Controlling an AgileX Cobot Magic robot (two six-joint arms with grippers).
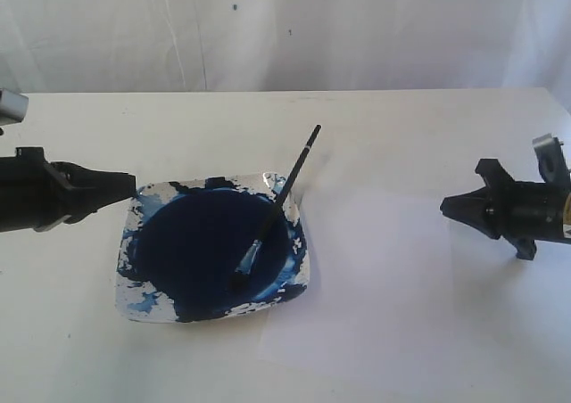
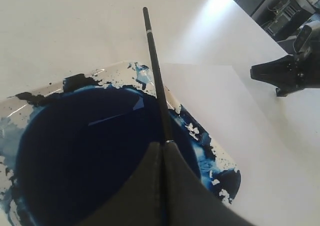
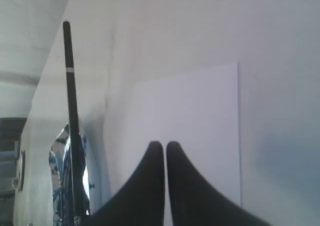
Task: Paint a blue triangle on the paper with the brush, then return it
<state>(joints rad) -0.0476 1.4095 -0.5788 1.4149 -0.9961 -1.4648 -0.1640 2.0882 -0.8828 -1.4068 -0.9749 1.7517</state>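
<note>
The brush [image 1: 280,198] lies in the paint dish [image 1: 134,303], bristles in the dark navy pool [image 1: 201,251], black handle propped on the far right rim and pointing up. The white paper [image 1: 375,269] lies right of the dish, plain, and no blue triangle shows on it. My left gripper [image 1: 132,182] hovers at the dish's left edge, shut and holding nothing. In the left wrist view its shut tips [image 2: 164,143] line up with the brush [image 2: 155,66] beyond them. My right gripper [image 1: 446,207] hangs shut and empty by the paper's right side; its wrist view shows the gripper [image 3: 164,145] over the paper [image 3: 200,111].
The dish's rim [image 2: 220,181] is smeared with blue splashes and overlaps the paper's left edge. A white backdrop rises behind the white table [image 1: 428,127]. The table's far corner and dark equipment [image 2: 285,8] show in the left wrist view.
</note>
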